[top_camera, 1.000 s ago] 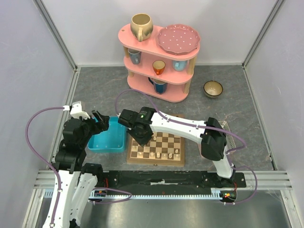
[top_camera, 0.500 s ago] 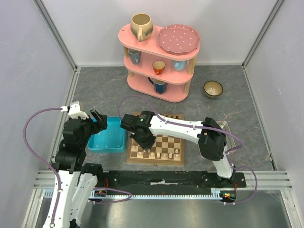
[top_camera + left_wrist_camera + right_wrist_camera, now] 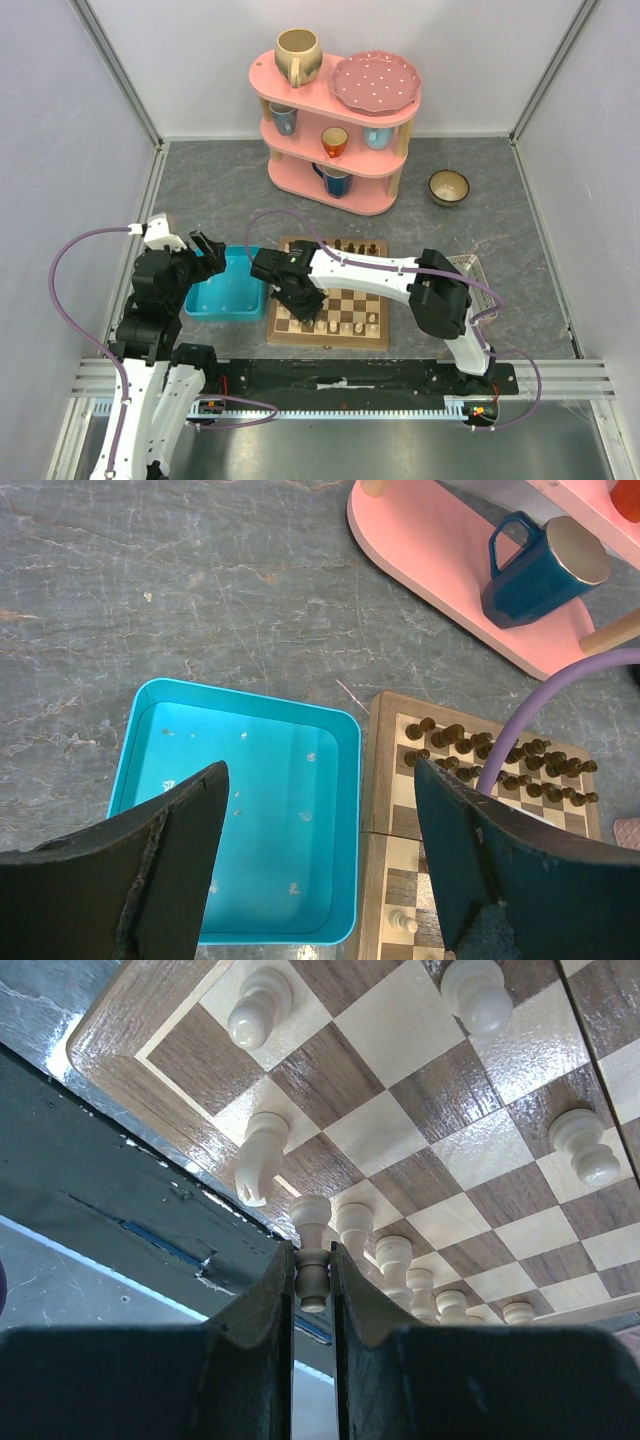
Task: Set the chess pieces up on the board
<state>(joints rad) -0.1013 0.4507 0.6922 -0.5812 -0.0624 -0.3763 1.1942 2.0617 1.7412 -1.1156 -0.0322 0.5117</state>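
The board (image 3: pixel 327 341) lies in the middle of the table, with a line of cream chess pieces (image 3: pixel 345 325) along its near rows. My right gripper (image 3: pixel 303 303) hangs over the board's near left part. In the right wrist view it (image 3: pixel 312 1250) is shut on a cream chess piece (image 3: pixel 312 1278), held just above the board (image 3: pixel 400 1175) beside a knight (image 3: pixel 258 1160) and a row of other pieces. My left gripper (image 3: pixel 320 770) is open and holds nothing, above the turquoise tray (image 3: pixel 240 810).
Dark chessmen (image 3: pixel 352 247) fill the board's far rows. The turquoise tray (image 3: pixel 225 295) touches the board's left edge. A pink shelf (image 3: pixel 335 120) with mugs and a plate stands behind, a bowl (image 3: pixel 449 186) at the back right, a clear tray (image 3: pixel 470 268) under the right arm.
My right gripper has moved toward the near left of the board with the cream piece in it, uncovering the dark back rows. The left arm has hardly moved.
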